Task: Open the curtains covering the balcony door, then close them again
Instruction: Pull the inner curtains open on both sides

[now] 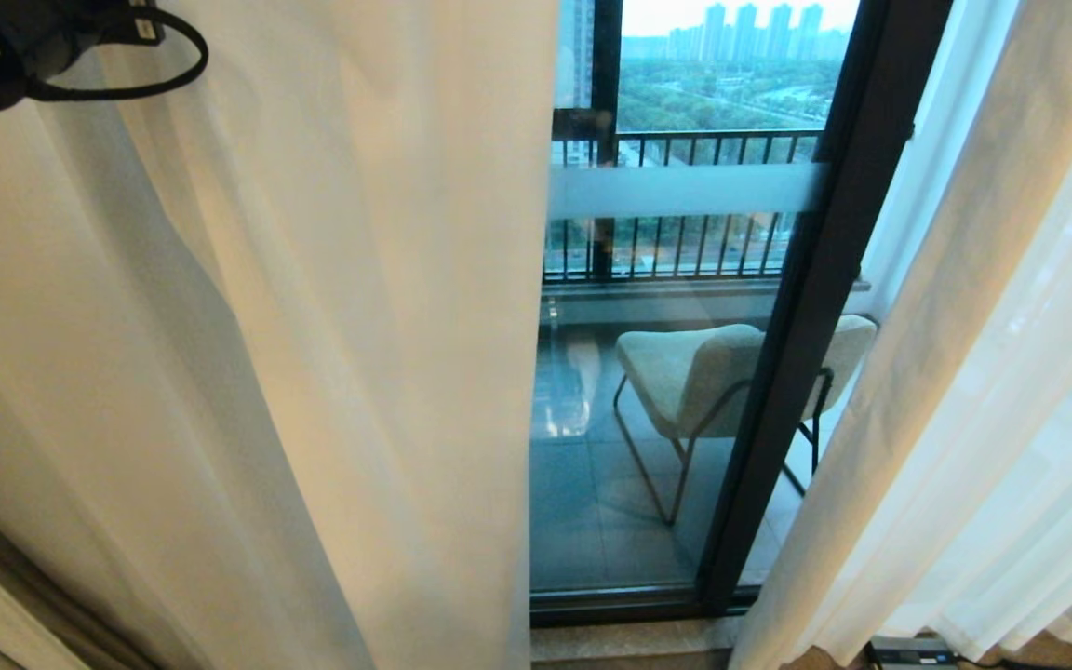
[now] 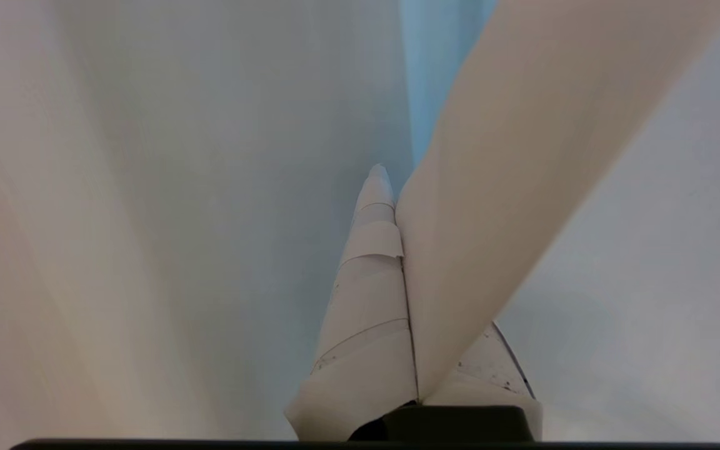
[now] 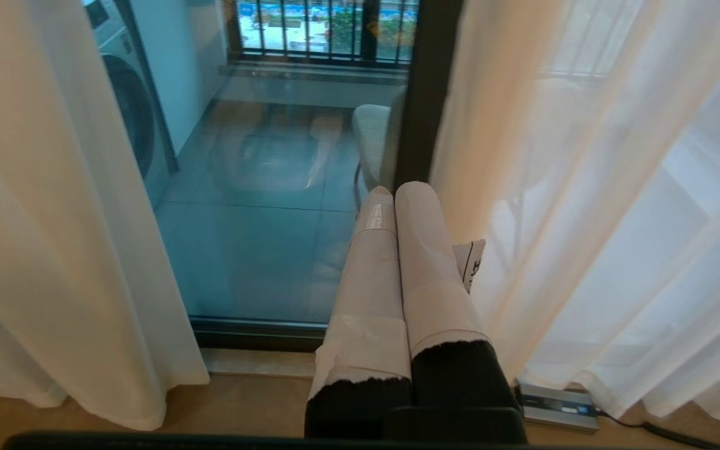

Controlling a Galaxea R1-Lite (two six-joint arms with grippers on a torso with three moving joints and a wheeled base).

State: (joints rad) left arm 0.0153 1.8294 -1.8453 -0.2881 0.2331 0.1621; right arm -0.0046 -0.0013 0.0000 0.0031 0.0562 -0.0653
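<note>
A: Where are the curtains (image 1: 313, 326)?

B: Parted; the balcony door (image 1: 676, 372) shows between them.

A: Handling?

B: Soft, light fabric (slips easily); grip the free edge. Left gripper (image 2: 397, 187) jaws pinch a fold; right gripper (image 3: 397, 194) jaws closed, empty.

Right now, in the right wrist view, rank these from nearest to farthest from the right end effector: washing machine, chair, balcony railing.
From the right end effector, shut and hanging before the glass:
1. Chair, just beyond the tips, behind the door frame.
2. Washing machine, off to the side on the balcony.
3. Balcony railing, at the far edge.
</note>
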